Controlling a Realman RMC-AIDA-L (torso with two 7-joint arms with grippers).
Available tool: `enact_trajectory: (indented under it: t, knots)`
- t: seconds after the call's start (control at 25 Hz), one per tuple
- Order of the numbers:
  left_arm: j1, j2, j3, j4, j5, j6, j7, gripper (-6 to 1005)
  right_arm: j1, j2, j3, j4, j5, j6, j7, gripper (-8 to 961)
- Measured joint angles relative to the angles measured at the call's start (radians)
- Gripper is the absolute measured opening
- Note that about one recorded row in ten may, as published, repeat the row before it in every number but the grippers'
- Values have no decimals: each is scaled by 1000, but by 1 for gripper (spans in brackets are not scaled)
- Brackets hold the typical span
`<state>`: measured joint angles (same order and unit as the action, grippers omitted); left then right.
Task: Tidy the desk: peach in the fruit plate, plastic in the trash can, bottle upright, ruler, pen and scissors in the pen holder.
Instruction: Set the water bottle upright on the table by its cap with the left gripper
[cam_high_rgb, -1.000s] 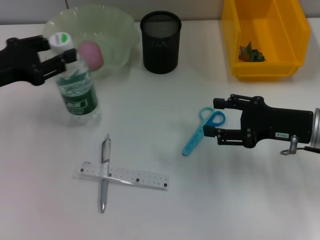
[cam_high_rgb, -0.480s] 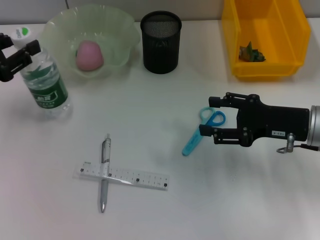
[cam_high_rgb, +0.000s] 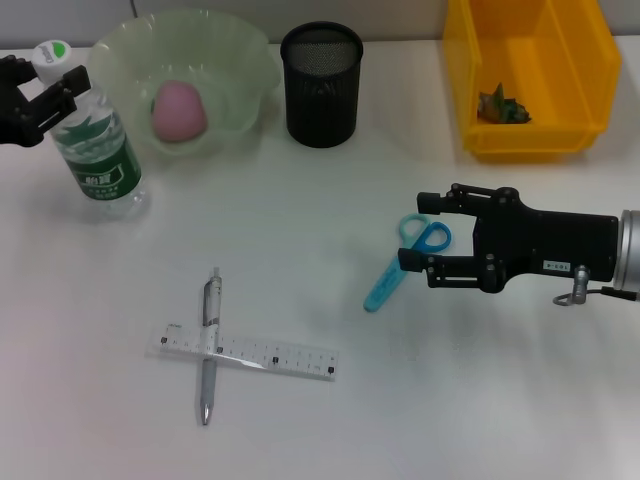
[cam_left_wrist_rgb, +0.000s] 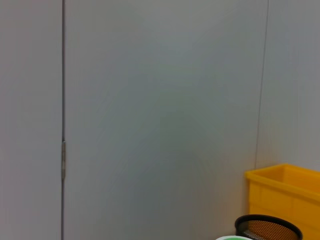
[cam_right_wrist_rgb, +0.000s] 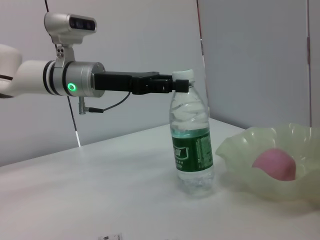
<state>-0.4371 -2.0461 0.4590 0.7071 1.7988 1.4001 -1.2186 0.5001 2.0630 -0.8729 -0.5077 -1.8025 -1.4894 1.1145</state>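
Head cam: high, looking forward and down at the plain white counter (cam_high_rgb: 300, 230), whole layout in frame. Left wrist cam: level, facing a grey wall, catching only the rims of the black wire-mesh cup (cam_left_wrist_rgb: 268, 227) and bright yellow rectangular bin (cam_left_wrist_rgb: 285, 192). Right wrist cam: low, near counter height, looking sideways across it. Shared with head view: clear green-label water bottle (cam_right_wrist_rgb: 192, 145) (cam_high_rgb: 97, 150), translucent pale green wavy-rim bowl (cam_right_wrist_rgb: 240, 155) (cam_high_rgb: 245, 70).

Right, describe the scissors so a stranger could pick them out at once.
Start at the yellow trash can at the desk's far right and come toward the near edge. The scissors lie flat beside the right pincer. They are the only light blue thing there.
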Motion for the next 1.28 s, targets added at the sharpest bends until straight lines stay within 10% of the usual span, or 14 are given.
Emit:
enact_trajectory:
  t: [1.28]
  knots:
    - [-22, 2, 18, -46, 6, -63, 2, 475, -4, 0, 0, -3, 0, 1, -3, 786]
